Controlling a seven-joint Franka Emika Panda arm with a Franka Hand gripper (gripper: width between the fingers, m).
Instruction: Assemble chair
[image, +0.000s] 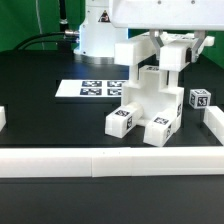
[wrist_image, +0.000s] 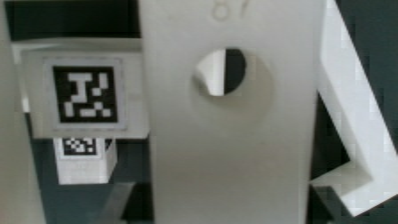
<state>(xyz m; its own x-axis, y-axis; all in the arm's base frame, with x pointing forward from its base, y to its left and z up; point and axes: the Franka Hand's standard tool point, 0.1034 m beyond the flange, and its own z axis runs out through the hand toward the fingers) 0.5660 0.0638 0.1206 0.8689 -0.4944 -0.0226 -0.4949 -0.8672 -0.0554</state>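
Exterior view: shows the arm reaching down from the top of the frame, in front of the white robot base (image: 92, 30), with the wrist turned straight down and the pincer (image: 172, 52) hanging over the upper end of the chair (image: 148, 100). Sets the pincer's fingers either side of an upright white post (image: 175, 60) at the chair's top, pressed onto it and holding it. Finds the chair standing on the black table (image: 40, 130), a little toward the exterior view's right of centre, as a stepped stack of blocks with tagged faces turned to the near side, and a tagged block (image: 201, 99) just beside it on the right.

Puts the near border rail (image: 90, 160) close in front of the lowest blocks, with only a thin strip of table between. Leaves little room on the right, where another rail piece (image: 214, 126) runs near the tagged block. Shows the marker board (image: 100, 88) lying flat to the far left of the chair, near but apart. Offers wide bare table on the left, out to a rail stub (image: 3, 118) at the frame's edge.

Wrist view: fills with a broad white slab (wrist_image: 231, 150) of the held piece, pierced by a round hole (wrist_image: 222, 72), with a large tag (wrist_image: 86, 92) on a block across a dark gap from it.
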